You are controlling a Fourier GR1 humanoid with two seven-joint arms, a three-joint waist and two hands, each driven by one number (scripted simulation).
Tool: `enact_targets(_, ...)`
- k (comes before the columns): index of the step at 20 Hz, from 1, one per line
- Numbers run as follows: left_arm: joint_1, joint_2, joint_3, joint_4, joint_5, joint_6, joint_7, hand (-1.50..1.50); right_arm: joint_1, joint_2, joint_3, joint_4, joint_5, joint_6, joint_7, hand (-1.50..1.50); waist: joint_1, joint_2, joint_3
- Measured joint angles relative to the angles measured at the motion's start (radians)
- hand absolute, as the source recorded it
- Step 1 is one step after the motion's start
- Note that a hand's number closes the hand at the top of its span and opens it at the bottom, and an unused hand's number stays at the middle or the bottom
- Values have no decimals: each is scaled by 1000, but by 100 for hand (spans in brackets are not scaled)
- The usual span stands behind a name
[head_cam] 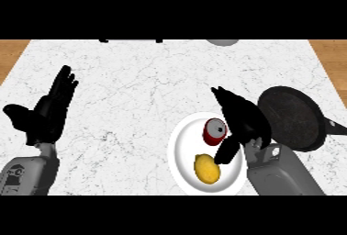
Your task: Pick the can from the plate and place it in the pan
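- Your right hand (pixel 243 120) sits beside the can (pixel 215 131) on the plate (pixel 181 153), fingers relaxed, thumb possibly touching it.
- Left hand (pixel 46 111) rests open, well left of the plate.

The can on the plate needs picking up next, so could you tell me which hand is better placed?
The right hand: it is beside the can on the plate, with the pan nearby. The left hand rests open far across the counter.

A kitchen is showing here: a white marble counter (pixel 156 92) is spreading across the scene, wood flooring (pixel 13 50) is flanking it at the far corners, and a white plate (pixel 183 156) and black pan (pixel 291 117) are sitting at the near right.
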State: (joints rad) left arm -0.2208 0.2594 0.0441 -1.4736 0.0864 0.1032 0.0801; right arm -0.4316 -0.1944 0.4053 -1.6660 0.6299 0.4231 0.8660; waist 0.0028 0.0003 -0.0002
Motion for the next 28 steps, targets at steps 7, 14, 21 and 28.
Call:
enact_targets(7, -5, -33, -3, 6, -31, 11, -8, 0, -25, 23, -21, 83, 48, 60, -10, -150, 0, 0, 0)
enact_targets(14, -4, -42, 14, -9, -44, -2, 8, 0, -7, 90, -14, 167, 131, 46, -49, -150, 0, 0, 0)
enact_targets(21, 2, -42, 37, -1, -46, -30, 0, 0, 6, 107, -36, 244, 190, 63, -95, -150, 0, 0, 0)
enact_targets(28, -25, -51, 52, 22, -58, -33, -2, 0, -7, 130, -70, 342, 220, 62, -172, 150, -1, -3, -2)
